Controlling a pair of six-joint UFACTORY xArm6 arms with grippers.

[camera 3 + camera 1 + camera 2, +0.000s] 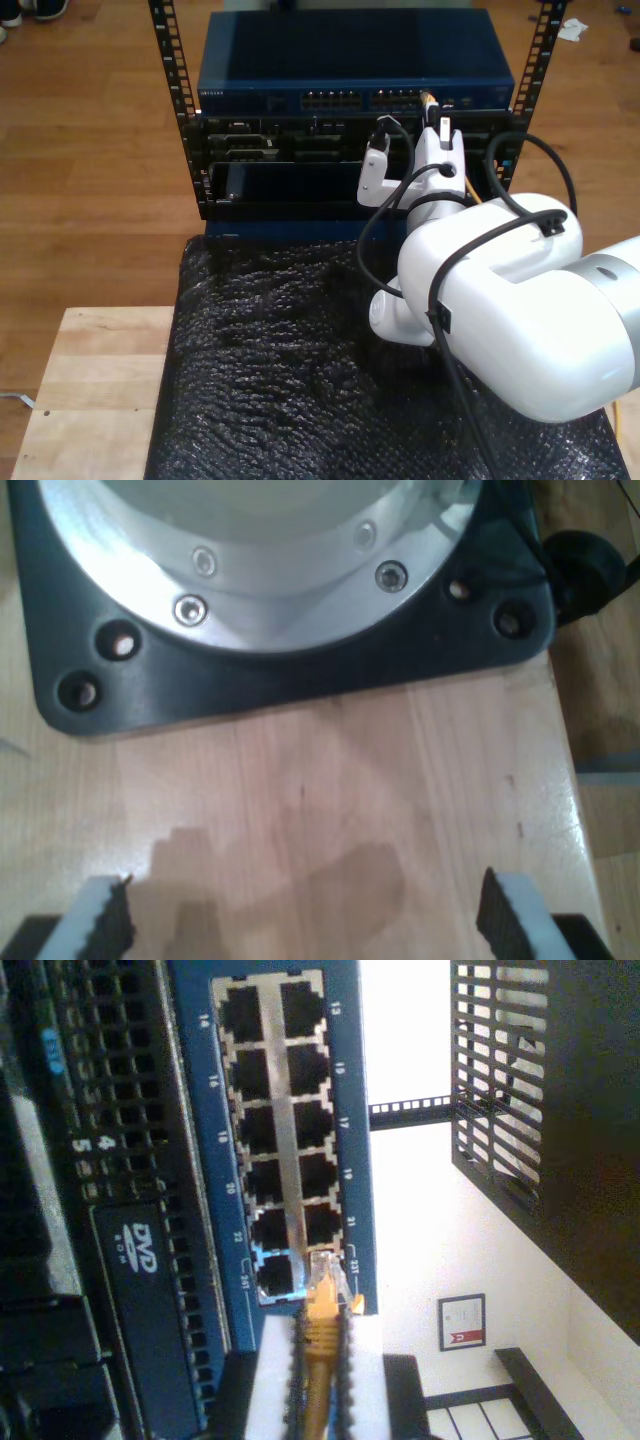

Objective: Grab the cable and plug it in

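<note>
Wood plank floor (90, 150) round a black rack (185, 120), pale wood tabletop (85, 390) in front.

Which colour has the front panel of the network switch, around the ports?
Blue. The network switch shows it best in the second wrist view, where my second gripper holds the yellow-orange cable.

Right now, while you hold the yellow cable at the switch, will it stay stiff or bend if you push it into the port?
Gripped close behind the plug by my second gripper, the cable will probably stay straight. Its free length would likely flop. The clear plug looks small and thin, so a crooked push into the blue switch might jam it.
</note>
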